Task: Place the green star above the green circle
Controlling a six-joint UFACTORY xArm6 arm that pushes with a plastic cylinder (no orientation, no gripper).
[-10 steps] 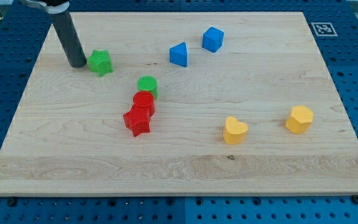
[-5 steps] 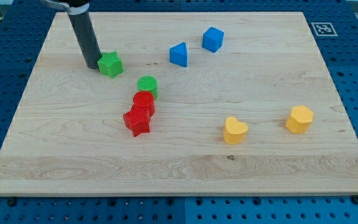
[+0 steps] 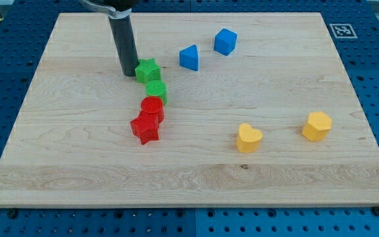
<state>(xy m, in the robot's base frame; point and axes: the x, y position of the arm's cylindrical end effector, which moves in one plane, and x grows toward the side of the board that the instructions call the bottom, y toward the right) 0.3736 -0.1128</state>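
My tip (image 3: 129, 73) touches the green star (image 3: 147, 70) on its left; no claw here. The star sits just above the green circle (image 3: 156, 91), slightly left. Next: 1 small rightward nudge.

My tip (image 3: 129, 73) sits touching the view's left side of the green star (image 3: 148, 70), which is right above the green circle (image 3: 156, 91), then the red circle (image 3: 152, 107) and red star (image 3: 145, 128) run down below that, all on the board (image 3: 77, 164).
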